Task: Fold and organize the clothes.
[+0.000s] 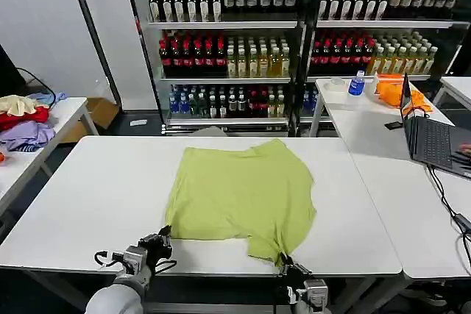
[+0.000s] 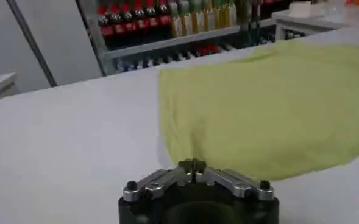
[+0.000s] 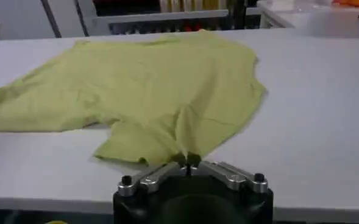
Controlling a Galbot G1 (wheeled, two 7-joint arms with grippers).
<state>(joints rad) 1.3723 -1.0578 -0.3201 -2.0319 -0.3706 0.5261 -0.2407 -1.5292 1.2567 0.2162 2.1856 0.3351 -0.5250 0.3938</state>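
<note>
Shelves of bottled drinks point(image 1: 224, 42) line the back wall, and in front of them stands a long white table point(image 1: 88, 196) with the lime yellow-green short-sleeved T-shirt point(image 1: 243, 193) spread nearly flat across its middle, plain side up as far as I can see, with one sleeve lying near the front edge on the robot's right. A heap of red, purple and cream garments point(image 1: 23, 119) sits on a side table to the left, well apart from the work. Both arms wait low at the near edge: the left gripper point(image 1: 163, 238) at the shirt's near-left corner, its jaws closed, most likely on a pinch of cloth, and the right gripper point(image 1: 285, 262) at the sleeve and hem on the right, its fingers also together; whether a pinch of cloth is caught there I cannot tell. I'd judge the folding has not really started. To do it well, each gripper should have a clean pinch of a single corner along the near edge, then lift both together evenly so the fabric carries over without bunching or dragging sideways.
</note>
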